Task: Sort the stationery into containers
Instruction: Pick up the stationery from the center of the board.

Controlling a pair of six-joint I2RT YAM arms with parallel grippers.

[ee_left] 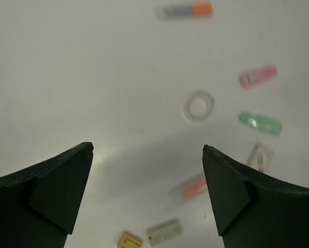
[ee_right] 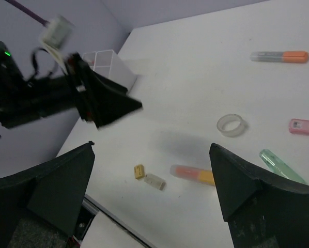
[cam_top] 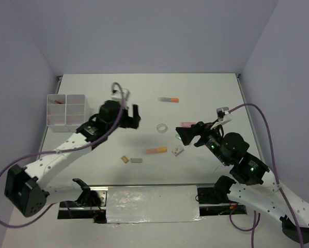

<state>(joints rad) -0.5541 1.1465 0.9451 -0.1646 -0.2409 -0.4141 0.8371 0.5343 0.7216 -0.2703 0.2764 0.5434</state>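
- 2 orange markers on the table: the far orange marker [cam_top: 169,99] and the near orange marker [cam_top: 156,150]
- 1 pink marker [ee_left: 257,76]
- 1 green marker [ee_left: 260,123]
- 1 clear tape ring [cam_top: 161,127]
- 3 little erasers: tan eraser [cam_top: 124,159], grey eraser [cam_top: 136,160], white eraser [cam_top: 177,151]
- 1 white box [cam_top: 74,120], split into 6 compartments
- 1 red thing [cam_top: 55,102] in the box's far-left compartment, too small to tell what it is
- so 8 loose bits on the table total

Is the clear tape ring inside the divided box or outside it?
Outside. The tape ring lies on the table, well right of the divided box.
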